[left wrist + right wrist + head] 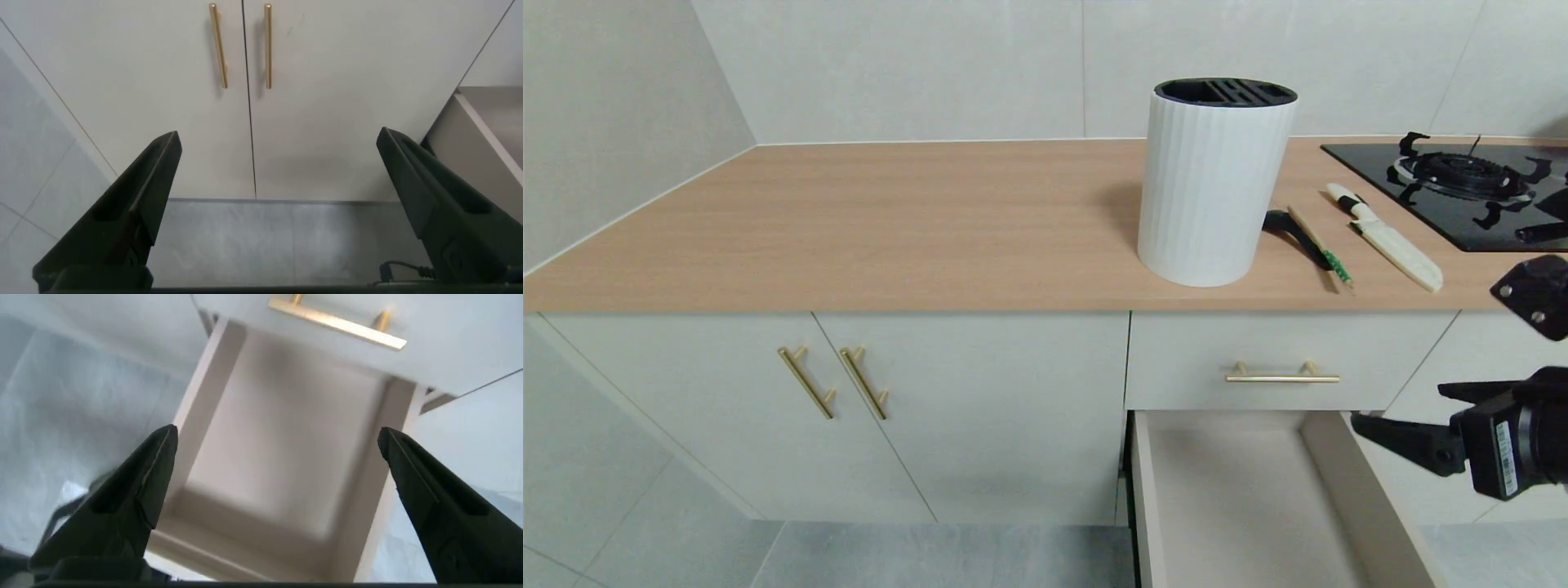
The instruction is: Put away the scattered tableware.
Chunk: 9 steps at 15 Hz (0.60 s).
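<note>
Taking 12 o'clock as the wall behind the worktop (890, 220), the scattered tableware lies at 3 o'clock of a tall white ribbed holder (1213, 188) with a black slotted top. Nearest it is a black utensil (1290, 224), partly hidden behind the holder. A thin wooden stick with a green end (1319, 245) lies across that utensil. Further towards 3 o'clock, apart from both, is a pale-bladed knife (1388, 238) whose blade points to about 5 o'clock. A black gas hob (1372, 167) sits at 2 o'clock of the knife. Below the worktop edge, at 6 o'clock of the holder, an open drawer (1141, 490) stands pulled out under a closed one with a gold handle (1282, 377). The right gripper (276, 441) hangs at 3 o'clock of the open drawer and looks down into it. Its jaws are released wide and grasp nothing, and the tableware is well apart at its 12 o'clock, up on the worktop. The left gripper (278, 137) faces two cupboard doors with gold handles (216, 45), its jaws likewise spread and bare.
</note>
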Available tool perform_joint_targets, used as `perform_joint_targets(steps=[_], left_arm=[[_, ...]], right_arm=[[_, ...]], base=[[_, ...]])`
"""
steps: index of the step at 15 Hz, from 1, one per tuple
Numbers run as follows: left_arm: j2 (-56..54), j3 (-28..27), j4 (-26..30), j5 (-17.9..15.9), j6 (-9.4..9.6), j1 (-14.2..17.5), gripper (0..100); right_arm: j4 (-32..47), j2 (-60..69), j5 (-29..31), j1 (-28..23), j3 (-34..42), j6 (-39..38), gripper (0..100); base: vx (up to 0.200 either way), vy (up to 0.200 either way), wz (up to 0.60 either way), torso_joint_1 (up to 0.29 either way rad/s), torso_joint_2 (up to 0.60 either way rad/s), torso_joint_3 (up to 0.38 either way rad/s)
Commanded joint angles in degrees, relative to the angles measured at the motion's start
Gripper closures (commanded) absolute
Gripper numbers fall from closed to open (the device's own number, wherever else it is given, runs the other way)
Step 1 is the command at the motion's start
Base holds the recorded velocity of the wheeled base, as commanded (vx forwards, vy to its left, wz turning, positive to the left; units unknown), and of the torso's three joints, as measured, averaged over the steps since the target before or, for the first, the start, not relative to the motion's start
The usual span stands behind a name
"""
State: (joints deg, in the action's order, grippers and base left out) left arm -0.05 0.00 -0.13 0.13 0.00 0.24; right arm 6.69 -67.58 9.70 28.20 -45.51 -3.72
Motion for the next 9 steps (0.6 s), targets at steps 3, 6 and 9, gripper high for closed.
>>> perform_joint_targets(steps=[3,6,9], left_arm=[[0.05,0.00,-0.04,0.04,0.00,0.02,0],[0.05,0.00,-0.04,0.04,0.00,0.02,0],[0.05,0.00,-0.04,0.04,0.00,0.02,0]], right_arm=[[17.48,-9.93,0.40,-5.35,-28.41,-7.97,0],[18.27,-18.55,3.92,-7.37,-35.79,-9.20,0],[15.10,-24.70,5.15,-11.67,-35.35,-9.20,0]], base=[[0.000,0.000,0.00,0.000,0.00,0.000],[0.000,0.000,0.00,0.000,0.00,0.000],[0.000,0.000,0.00,0.000,0.00,0.000]])
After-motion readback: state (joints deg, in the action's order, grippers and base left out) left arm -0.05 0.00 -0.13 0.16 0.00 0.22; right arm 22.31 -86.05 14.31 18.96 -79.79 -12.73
